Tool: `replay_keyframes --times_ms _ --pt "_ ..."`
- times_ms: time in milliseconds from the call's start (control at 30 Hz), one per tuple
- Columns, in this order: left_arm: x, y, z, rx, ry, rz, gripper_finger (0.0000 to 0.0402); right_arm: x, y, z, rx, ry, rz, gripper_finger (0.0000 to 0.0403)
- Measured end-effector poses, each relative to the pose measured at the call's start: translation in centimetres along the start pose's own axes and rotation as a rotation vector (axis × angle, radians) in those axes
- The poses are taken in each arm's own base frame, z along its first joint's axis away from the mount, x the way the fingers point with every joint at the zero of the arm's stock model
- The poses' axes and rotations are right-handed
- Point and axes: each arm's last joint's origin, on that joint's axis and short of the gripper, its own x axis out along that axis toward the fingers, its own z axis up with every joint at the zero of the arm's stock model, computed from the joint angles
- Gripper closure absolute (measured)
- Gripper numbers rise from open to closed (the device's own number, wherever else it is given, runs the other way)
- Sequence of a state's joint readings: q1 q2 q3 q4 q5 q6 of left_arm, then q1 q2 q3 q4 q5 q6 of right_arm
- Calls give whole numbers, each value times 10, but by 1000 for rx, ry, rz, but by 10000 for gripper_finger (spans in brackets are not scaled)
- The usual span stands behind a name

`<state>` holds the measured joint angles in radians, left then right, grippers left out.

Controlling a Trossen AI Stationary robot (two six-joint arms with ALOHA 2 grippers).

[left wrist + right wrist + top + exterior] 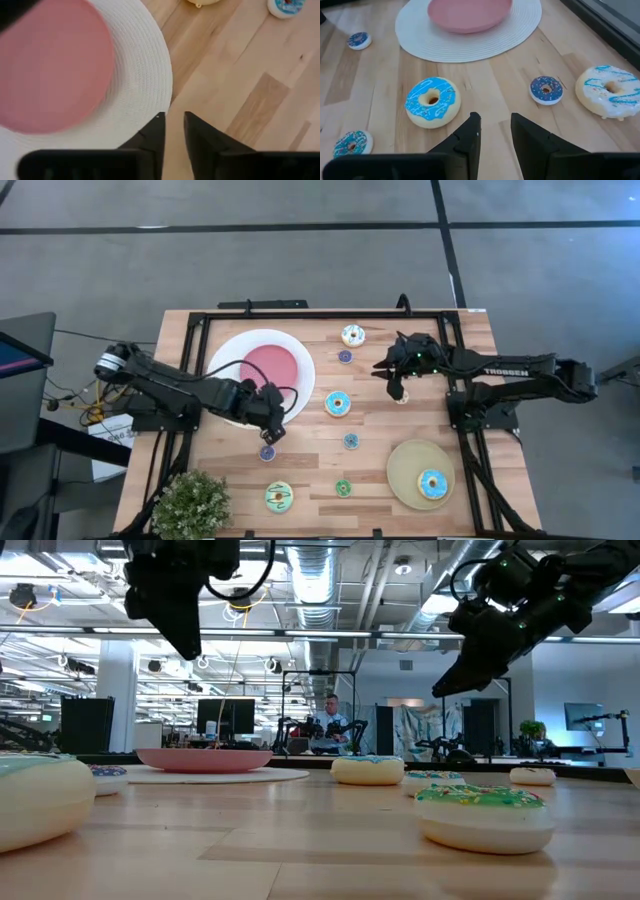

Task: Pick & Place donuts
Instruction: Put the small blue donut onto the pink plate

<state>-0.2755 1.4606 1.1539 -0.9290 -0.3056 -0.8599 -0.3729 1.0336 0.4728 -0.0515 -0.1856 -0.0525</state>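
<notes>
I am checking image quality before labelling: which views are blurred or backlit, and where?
Low view: the nearest donut at the left edge is soft, out of focus, and both arms read as dark silhouettes against bright ceiling lights. Left wrist view: the white plate with pink centre is slightly blurred. Right wrist view: the blue-iced donut is sharp. High view: evenly lit, no strong glare.
</notes>
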Motion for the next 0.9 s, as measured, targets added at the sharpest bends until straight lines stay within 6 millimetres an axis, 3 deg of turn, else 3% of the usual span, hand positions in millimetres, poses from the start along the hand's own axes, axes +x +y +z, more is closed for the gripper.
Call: replay_keyframes --times_ms 267,433,667,900 --pt "-1 0 0 -81 -11 -3 212 1 0 -8 54 54 4 305" --pt "-1 -1 0 -154 -19 1 165 3 0 -19 68 83 4 305" --pt "-2 -2 -3 -331 -58 29 150 3 0 -22 70 90 3 305" --pt "-9 -14 -19 -436 -73 11 150 3 0 -22 65 88 0 305"
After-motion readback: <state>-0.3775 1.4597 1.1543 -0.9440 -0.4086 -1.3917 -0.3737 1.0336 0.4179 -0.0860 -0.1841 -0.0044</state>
